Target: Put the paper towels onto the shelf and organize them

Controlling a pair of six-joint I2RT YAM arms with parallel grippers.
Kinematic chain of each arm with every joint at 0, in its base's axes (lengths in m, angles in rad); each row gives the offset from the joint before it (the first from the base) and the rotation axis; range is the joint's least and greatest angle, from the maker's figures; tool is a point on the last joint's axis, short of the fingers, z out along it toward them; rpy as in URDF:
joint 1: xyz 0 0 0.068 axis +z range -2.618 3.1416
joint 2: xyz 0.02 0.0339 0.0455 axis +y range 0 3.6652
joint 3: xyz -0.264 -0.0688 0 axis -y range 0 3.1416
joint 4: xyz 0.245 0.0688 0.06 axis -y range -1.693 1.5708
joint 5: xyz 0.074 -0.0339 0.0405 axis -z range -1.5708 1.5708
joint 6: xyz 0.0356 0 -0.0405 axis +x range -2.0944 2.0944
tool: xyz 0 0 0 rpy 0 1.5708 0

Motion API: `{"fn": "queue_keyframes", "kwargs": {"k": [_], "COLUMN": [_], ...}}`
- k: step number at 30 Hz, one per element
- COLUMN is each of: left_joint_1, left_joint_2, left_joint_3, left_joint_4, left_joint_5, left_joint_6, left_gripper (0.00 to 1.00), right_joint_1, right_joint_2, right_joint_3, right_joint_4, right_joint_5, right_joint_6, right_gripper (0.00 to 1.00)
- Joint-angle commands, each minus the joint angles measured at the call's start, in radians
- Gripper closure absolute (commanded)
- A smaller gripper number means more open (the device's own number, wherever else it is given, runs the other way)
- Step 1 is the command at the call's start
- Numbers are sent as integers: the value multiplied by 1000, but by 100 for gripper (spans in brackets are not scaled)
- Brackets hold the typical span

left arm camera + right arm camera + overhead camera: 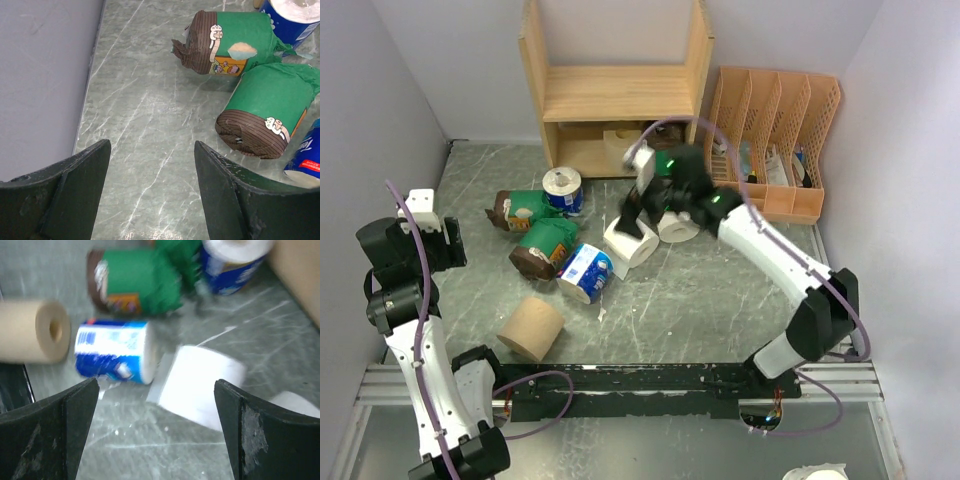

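Observation:
The wooden shelf (616, 92) stands at the back; a roll shows dimly in its lower tier. On the floor lie two green-wrapped rolls (523, 209) (546, 246), two blue-and-white rolls (563, 190) (587, 271), a tan roll (531, 328) and two white rolls (631, 246) (676, 225). My right gripper (638, 218) is open just above the nearer white roll (202, 384), holding nothing. My left gripper (448, 245) is open and empty at the far left; the green rolls (235, 42) (267, 110) lie ahead of it to the right.
A peach slotted file organizer (775, 140) stands right of the shelf. Grey walls close in on the left, back and right. A black rail (650, 380) runs along the near edge. Bare marbled floor (145, 115) lies before the left gripper.

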Motion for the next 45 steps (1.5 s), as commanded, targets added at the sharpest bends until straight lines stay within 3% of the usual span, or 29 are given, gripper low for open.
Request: {"fn": "queue_keyframes", "kwargs": {"k": [1,4,8,14,18,26,35,45], "left_joint_1": [9,9,10,12,15,16,16,16], "left_joint_2": [1,9,17,15,15,16,5,-5], "left_joint_3": [-6,-6,-5,-6,-6,-6,-6,-6], "left_joint_4": [30,32,32,33,32,31,31,31], "left_joint_5": [8,2,-2,-5,-1,0,6,11], "left_joint_6": [0,-1,-2,-5,-5,-4,-2,0], "left_gripper": [21,21,22,22,22,22,22,22], "right_joint_1": [241,271,195,152,158,157,161,218], "right_joint_2": [-71,-12,141,574,754,789,887,927], "right_joint_3": [-127,-82,108,581,805,731,812,822], "right_joint_4": [-64,-48,-89,-438,-638,-461,-345,-283], "right_joint_5": [354,310,-5,-351,-469,-419,-428,-346], "right_joint_6": [-278,-286,-261,-378,-492,-423,-272,-241], "right_gripper": [0,0,0,1,1,2,2,3]}}
